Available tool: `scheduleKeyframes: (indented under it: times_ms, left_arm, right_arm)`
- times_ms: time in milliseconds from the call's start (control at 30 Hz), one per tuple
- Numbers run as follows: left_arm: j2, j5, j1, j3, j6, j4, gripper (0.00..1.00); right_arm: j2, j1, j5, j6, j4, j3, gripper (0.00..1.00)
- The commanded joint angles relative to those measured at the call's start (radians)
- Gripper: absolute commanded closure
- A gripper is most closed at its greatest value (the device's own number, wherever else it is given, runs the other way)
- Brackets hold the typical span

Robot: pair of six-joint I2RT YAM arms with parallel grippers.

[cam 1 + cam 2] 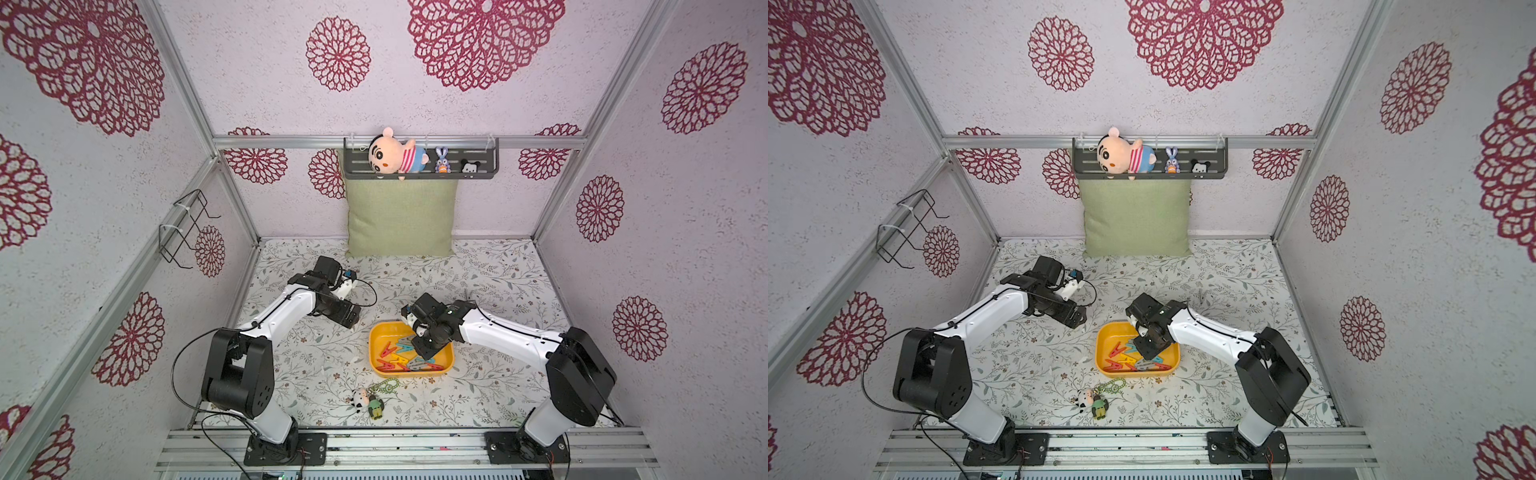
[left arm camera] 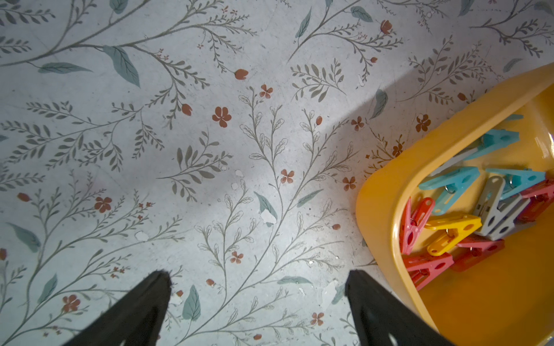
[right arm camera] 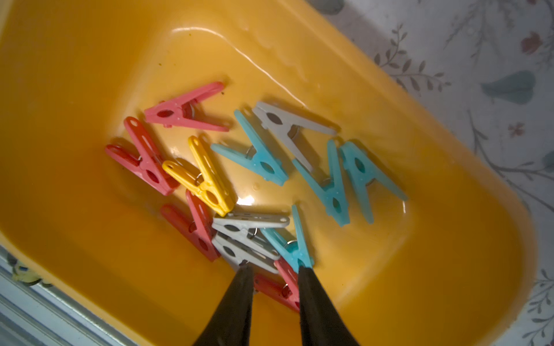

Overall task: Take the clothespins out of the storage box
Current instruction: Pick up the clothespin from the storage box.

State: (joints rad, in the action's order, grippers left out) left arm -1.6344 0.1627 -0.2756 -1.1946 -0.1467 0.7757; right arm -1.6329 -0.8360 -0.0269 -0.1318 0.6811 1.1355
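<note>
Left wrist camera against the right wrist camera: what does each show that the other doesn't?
Only the left wrist view: the left gripper, open over the floral tabletop beside the storage box corner. Only the right wrist view: the right gripper above the clothespins in the box, a red clothespin below its empty jaws. Both: the yellow box and its clothespins, including a yellow clothespin.

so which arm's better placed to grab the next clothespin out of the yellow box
Right. The right jaws are above the storage box, narrowed over a red clothespin; the left jaws hang wide open above the tablecloth, outside it.
</note>
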Motion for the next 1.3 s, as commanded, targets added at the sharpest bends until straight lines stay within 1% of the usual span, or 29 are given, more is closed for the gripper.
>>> scheduleKeyframes:
  times_ms: [0,267,433,733,967,1267]
  left_arm:
    - [-0.001,-0.005,0.011,0.009,0.000,-0.009,0.01]
    - [-0.023,0.024,0.054,0.001,0.015,-0.005,0.01]
    - [-0.029,0.026,0.061,0.004,0.016,-0.006,0.01]
    - [-0.027,0.020,0.062,0.007,0.013,-0.008,0.01]
    - [-0.027,0.021,0.064,0.009,0.010,-0.011,0.01]
    - [-0.027,0.021,0.064,0.008,0.010,-0.010,0.01]
  right_arm:
    - [-0.018,0.003,0.038,-0.003,-0.013,-0.011,0.69]
    - [-0.005,0.011,0.060,-0.018,-0.063,-0.014,0.70]
    - [-0.010,0.001,-0.005,-0.026,-0.103,0.021,0.70]
    - [-0.107,-0.049,-0.005,-0.029,-0.105,0.102,0.71]
    - [-0.171,-0.061,0.007,-0.027,-0.109,0.142,0.73]
    - [-0.219,-0.068,0.028,-0.038,-0.130,0.156,0.74]
